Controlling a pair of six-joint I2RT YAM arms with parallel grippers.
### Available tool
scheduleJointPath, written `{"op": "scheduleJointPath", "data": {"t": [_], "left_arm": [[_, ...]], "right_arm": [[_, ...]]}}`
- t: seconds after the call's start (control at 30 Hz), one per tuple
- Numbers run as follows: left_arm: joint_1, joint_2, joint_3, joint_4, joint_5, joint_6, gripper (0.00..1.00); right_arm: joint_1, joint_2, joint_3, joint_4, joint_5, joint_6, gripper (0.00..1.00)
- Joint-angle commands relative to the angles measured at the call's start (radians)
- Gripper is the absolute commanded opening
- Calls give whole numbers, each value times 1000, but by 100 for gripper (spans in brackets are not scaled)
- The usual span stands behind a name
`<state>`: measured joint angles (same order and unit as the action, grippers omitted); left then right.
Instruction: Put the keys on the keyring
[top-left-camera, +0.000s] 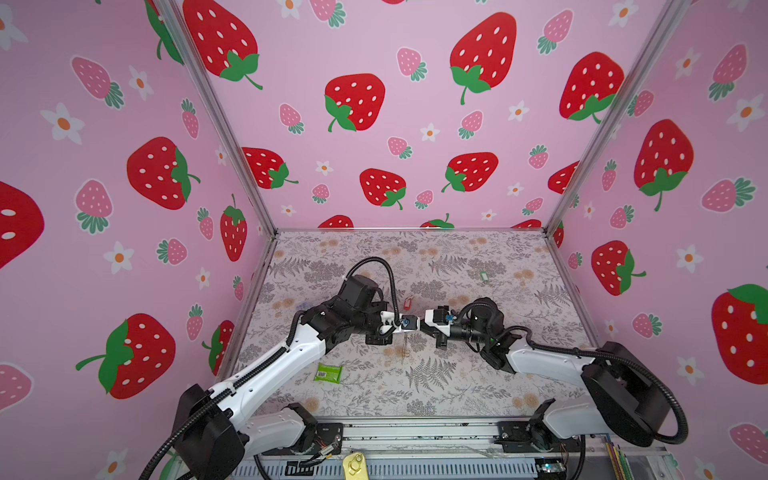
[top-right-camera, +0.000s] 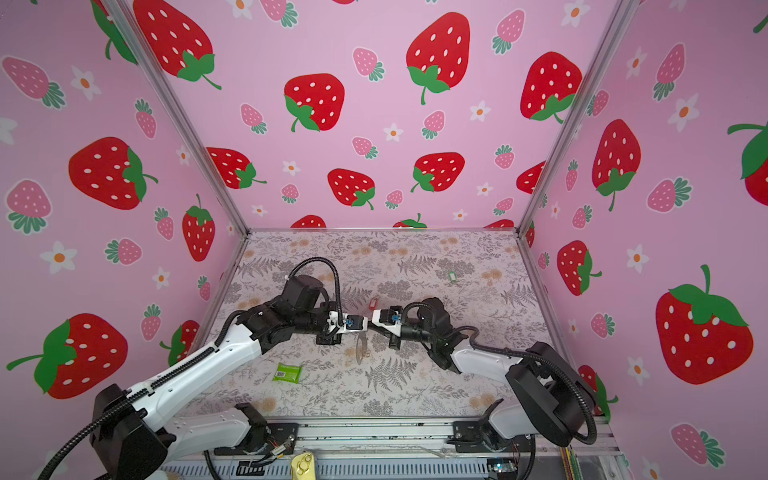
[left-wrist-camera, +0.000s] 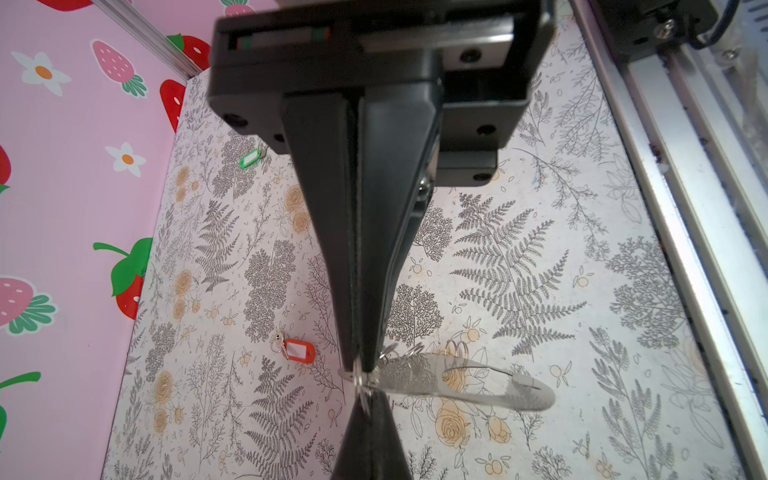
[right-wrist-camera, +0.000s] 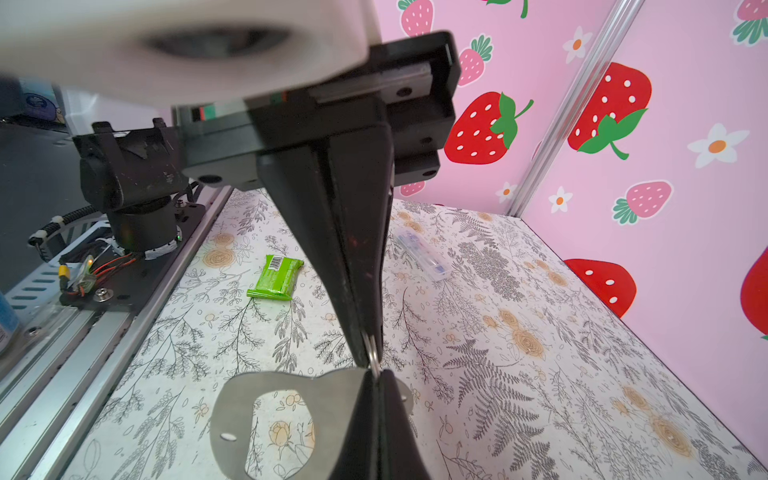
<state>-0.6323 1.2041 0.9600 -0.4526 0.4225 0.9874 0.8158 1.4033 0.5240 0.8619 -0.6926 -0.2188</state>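
Hanging keyring (right-wrist-camera: 232, 411) pinched by closed left end effector (left-wrist-camera: 360, 368) and right end effector (right-wrist-camera: 368, 357); red key (left-wrist-camera: 297, 350) nearby on worktop (left-wrist-camera: 540, 291), green key (left-wrist-camera: 250, 158) well apart.

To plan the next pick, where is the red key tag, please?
In both top views the red key tag lies centrally, just behind where the left gripper and right gripper meet.

You have bright, even, diffuse light, and shadows on the table (top-left-camera: 457, 386) are faint and soft. Both top views bow strongly toward their edges. In the right wrist view the white housing (right-wrist-camera: 166, 50) nearest the lens is blurred. In the left wrist view the aluminium rail (left-wrist-camera: 681, 232) glares slightly.
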Motion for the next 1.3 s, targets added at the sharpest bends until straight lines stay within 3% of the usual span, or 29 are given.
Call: {"op": "scheduleJointPath", "data": {"t": [0.0,0.07,0.13,0.3,0.47,0.83,1.27], "left_arm": [[19,10,38,43,57,-62,13],[72,-8,3,102,125,-125,21],[127,-35,-52,176,201,-184,23],[215,-85,-178,373,373,-301,21],[237,-88,-240,528,479,-389,19],[238,-104,-257,584,524,-436,19],[237,-132,-258,585,514,-435,13]], "right_arm": [[11,-28,-22,95,17,33,0],[10,-33,-42,144,42,49,0],[11,-31,-45,174,54,74,0],[10,-12,-47,266,64,149,0],[6,5,-13,302,23,193,0],[4,58,55,370,-38,282,0],[4,92,68,376,-45,289,0]]}}
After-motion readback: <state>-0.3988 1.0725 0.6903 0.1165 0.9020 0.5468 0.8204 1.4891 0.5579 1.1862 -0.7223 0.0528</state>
